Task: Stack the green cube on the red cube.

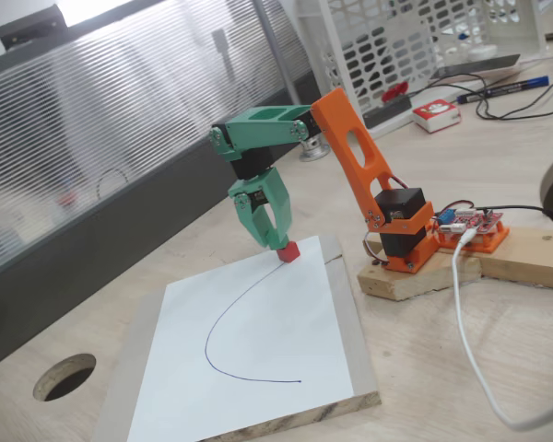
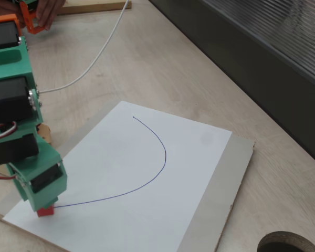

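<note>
The red cube (image 1: 288,250) (image 2: 45,211) sits on the white paper at one end of a curved blue pen line. My green gripper (image 1: 275,241) (image 2: 44,202) points straight down, its tips right on top of the red cube and touching it. I cannot make out the green cube apart from the gripper's own green plastic; it may be hidden between the fingers. The fingers look close together at the tips, but the gap between them is not visible.
The paper lies on a wooden board (image 1: 346,318) (image 2: 226,184). The arm's orange base (image 1: 407,241) stands on a wooden block right of the board. A white cable (image 1: 470,341), a hole in the table (image 1: 64,376), a white basket (image 1: 396,41) and a red-and-white box (image 1: 437,114) lie around.
</note>
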`<state>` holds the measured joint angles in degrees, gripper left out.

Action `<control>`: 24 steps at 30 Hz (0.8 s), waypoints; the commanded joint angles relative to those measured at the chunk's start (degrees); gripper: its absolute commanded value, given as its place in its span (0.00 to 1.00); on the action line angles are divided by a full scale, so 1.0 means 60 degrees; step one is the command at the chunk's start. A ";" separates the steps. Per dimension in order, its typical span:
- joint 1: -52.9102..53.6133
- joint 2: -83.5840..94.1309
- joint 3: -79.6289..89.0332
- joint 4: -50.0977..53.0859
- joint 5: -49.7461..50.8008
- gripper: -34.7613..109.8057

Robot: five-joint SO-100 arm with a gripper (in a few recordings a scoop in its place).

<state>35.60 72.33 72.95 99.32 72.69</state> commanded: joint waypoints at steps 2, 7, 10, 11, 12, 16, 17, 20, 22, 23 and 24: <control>0.0059 0.0381 0.0015 0.0615 0.0176 0.43; 0.0059 0.0381 0.0000 0.0659 0.0176 0.43; 0.0059 0.0381 -0.0015 0.0659 0.0176 0.43; 0.0059 0.0381 -0.0044 0.0659 0.0176 0.43; 0.0059 0.0381 -0.0059 0.0659 0.0176 0.43; 0.0059 0.0381 -0.0088 0.0659 0.0176 0.43; 0.0059 0.0410 -0.0088 0.0630 0.0176 0.43; 0.0059 0.0469 -0.0103 0.0586 0.0176 0.43; 0.0059 0.0498 -0.0103 0.0586 0.0176 0.43; 0.0059 0.0513 -0.0103 0.0586 0.0176 0.43; 0.0059 0.0527 -0.0117 0.0571 0.0176 0.43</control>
<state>35.60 72.42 72.95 102.13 72.69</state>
